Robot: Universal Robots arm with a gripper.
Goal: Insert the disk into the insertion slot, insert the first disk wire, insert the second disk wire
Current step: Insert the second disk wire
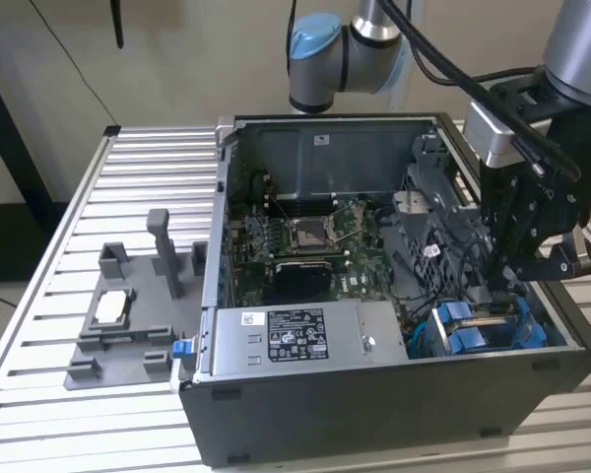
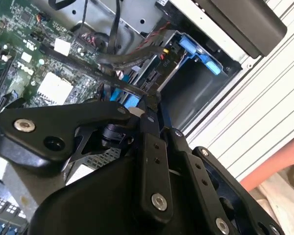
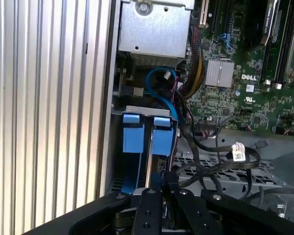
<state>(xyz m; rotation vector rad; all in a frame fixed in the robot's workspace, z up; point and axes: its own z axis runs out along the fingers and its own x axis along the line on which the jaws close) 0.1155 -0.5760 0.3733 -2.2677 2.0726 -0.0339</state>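
The disk, in glossy blue plastic bracket, sits inside the grey sheet-metal insertion slot at the case's corner. The black tool is clamped on a thin dark cable above it.

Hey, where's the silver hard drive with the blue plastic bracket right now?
The silver hard drive in its blue plastic bracket sits inside the dark computer case, at its front corner on the exterior view's right, beside the grey power-supply box and directly below the gripper.
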